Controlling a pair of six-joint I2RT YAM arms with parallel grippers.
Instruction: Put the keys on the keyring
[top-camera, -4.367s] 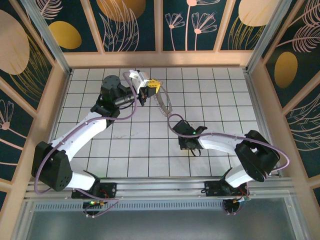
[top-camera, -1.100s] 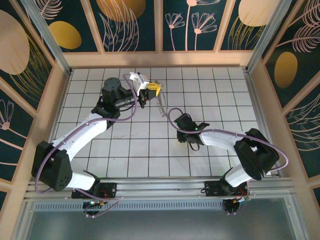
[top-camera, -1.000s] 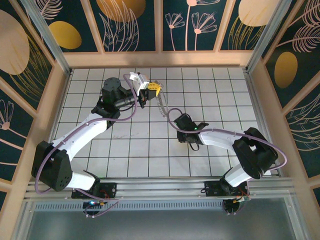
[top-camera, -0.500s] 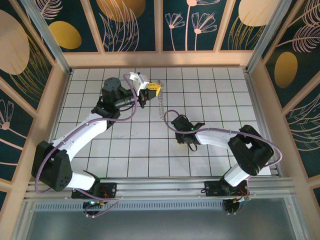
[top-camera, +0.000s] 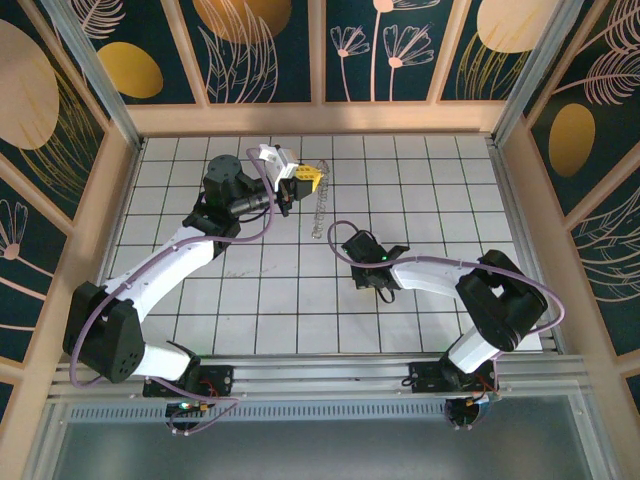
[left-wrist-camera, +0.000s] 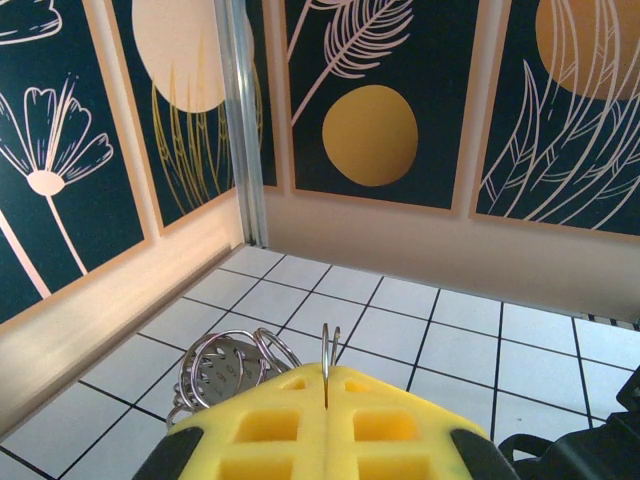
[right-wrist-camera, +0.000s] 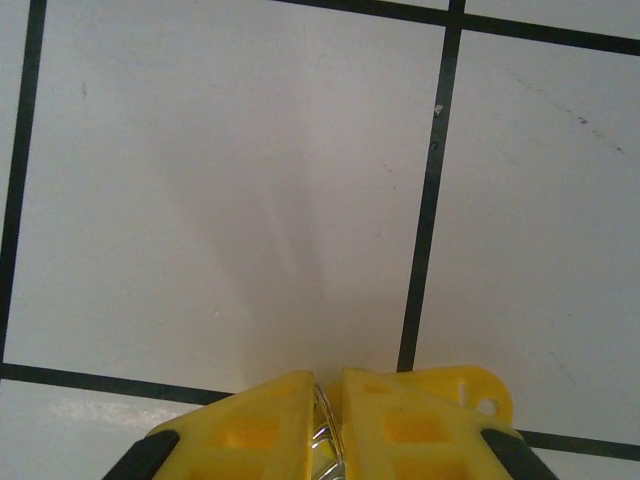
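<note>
Tiled floor (top-camera: 260, 300) lay under both of your grippers. Your left gripper (left-wrist-camera: 328, 382) was clenched: yellow fingertips (left-wrist-camera: 270, 425) pressed flat together, with a thin wire loop of the keyring (top-camera: 320, 210) standing upright out of the seam. More silver rings (left-wrist-camera: 225, 368) sat bunched just left of and below those fingers. In the top view the beaded part ran from the left gripper toward your right wrist. Your right gripper (right-wrist-camera: 322, 402) stood almost closed, with only a narrow slit between the fingers. Curved silver wire was visible in that slit; it was by a yellow tag, not yet grasped.
</note>
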